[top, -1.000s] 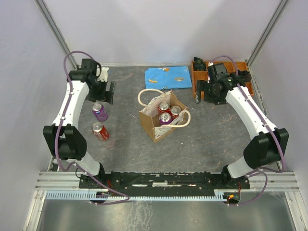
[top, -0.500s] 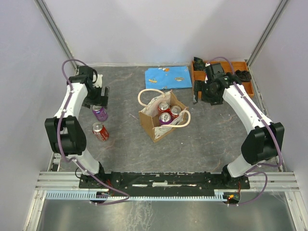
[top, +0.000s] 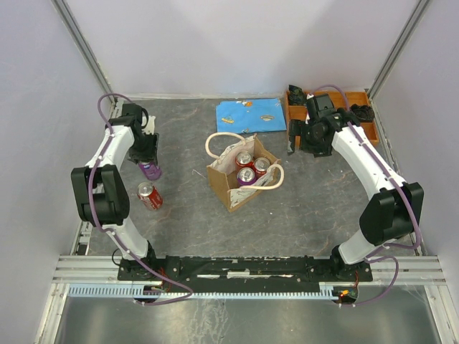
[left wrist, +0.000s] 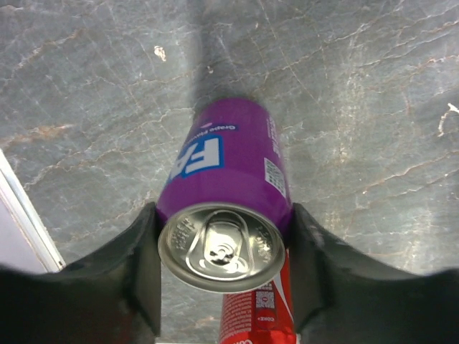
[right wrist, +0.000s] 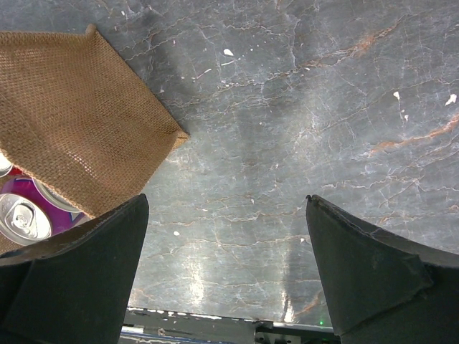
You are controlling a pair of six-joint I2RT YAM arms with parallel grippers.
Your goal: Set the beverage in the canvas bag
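Note:
A purple can (top: 150,170) stands upright on the grey table at the left. My left gripper (top: 147,153) is shut on it, the black fingers (left wrist: 147,251) pressed against both sides of the purple can (left wrist: 229,165) just under its silver top. A red can (top: 149,196) stands just nearer, and the red can (left wrist: 254,315) shows below the purple one in the left wrist view. The canvas bag (top: 233,188) sits at the table's middle with three cans (top: 246,175) inside. My right gripper (top: 294,137) hangs open to the bag's right, above bare table; the canvas bag (right wrist: 72,122) shows at the left of the right wrist view.
An orange compartment tray (top: 297,115) stands at the back right, close behind the right gripper. A blue sheet (top: 251,115) lies at the back behind the bag. The bag's cream rope handles (top: 215,140) stick out to the sides. The left wall rail runs near the left arm.
My left gripper has come forward and down over the purple can and closed on it. The right arm shifted slightly left early on, then stayed still.

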